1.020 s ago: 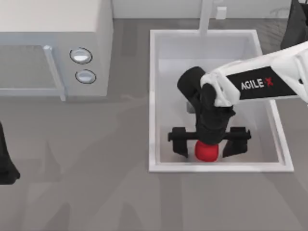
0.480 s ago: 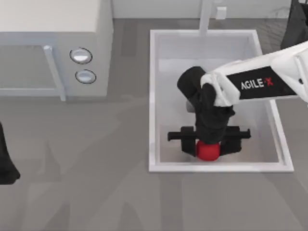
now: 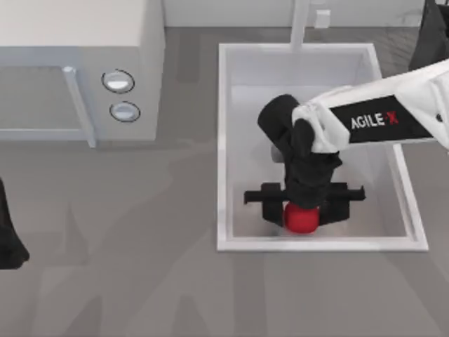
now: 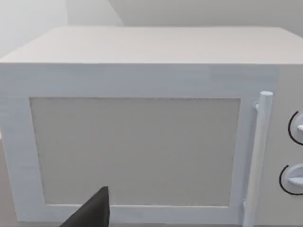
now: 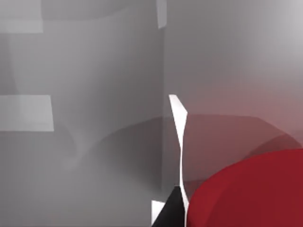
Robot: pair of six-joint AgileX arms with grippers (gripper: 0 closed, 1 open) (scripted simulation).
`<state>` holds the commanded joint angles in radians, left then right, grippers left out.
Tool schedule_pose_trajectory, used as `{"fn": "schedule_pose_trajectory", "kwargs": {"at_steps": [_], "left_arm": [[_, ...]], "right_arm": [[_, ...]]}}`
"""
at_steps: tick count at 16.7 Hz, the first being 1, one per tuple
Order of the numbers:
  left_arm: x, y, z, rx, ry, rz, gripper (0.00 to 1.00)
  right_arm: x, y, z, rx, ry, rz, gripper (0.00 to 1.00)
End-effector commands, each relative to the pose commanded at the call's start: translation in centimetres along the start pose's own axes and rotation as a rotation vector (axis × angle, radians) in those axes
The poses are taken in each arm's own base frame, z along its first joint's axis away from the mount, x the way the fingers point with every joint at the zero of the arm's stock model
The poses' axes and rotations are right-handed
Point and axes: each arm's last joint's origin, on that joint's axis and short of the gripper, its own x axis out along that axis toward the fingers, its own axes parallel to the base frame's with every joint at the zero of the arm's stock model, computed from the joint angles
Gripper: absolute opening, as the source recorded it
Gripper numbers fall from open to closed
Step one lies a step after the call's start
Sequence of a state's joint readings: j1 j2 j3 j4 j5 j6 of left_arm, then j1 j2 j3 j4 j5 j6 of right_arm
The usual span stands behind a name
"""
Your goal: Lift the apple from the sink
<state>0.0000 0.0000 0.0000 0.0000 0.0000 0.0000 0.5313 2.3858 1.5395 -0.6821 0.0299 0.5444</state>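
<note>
The small red apple [image 3: 300, 222] lies on the grey floor of the white sink [image 3: 223, 140], close to its front wall. My right gripper [image 3: 302, 213] reaches down into the basin from the right and is shut on the apple, one black finger against each side. In the right wrist view the apple [image 5: 251, 194] looms large beside a dark fingertip [image 5: 173, 213]. My left arm [image 3: 8, 239] is parked at the table's left edge.
A white microwave [image 3: 77, 42] with two round knobs [image 3: 118, 81] stands at the back left; the left wrist view faces its door [image 4: 137, 146]. The faucet post [image 3: 299, 24] rises behind the sink. Bare grey tabletop lies in front.
The right gripper's fingers, wide apart a second ago, have closed inward onto the apple. The apple has barely shifted. The left arm has not moved.
</note>
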Motion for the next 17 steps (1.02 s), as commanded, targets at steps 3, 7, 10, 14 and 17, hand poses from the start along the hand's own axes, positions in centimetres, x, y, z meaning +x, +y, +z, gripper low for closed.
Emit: {"fn": "schedule_pose_trajectory", "kwargs": {"at_steps": [3, 7, 10, 14, 17], "left_arm": [[0.0, 0.0, 0.0, 0.000, 0.000, 0.000, 1.00], [0.0, 0.0, 0.0, 0.000, 0.000, 0.000, 1.00], [0.0, 0.0, 0.0, 0.000, 0.000, 0.000, 1.00], [0.0, 0.0, 0.0, 0.000, 0.000, 0.000, 1.00], [0.0, 0.0, 0.0, 0.000, 0.000, 0.000, 1.00]], "right_arm": [[-2.5, 0.7, 1.1, 0.000, -0.006, 0.003, 0.00], [-9.1, 1.5, 2.5, 0.000, 0.012, -0.007, 0.00], [-15.4, 1.3, 2.5, -0.001, 0.031, -0.019, 0.00], [-22.5, 0.3, 1.5, 0.000, 0.017, -0.010, 0.00], [-24.6, -0.1, 1.0, 0.000, 0.001, -0.001, 0.00]]}}
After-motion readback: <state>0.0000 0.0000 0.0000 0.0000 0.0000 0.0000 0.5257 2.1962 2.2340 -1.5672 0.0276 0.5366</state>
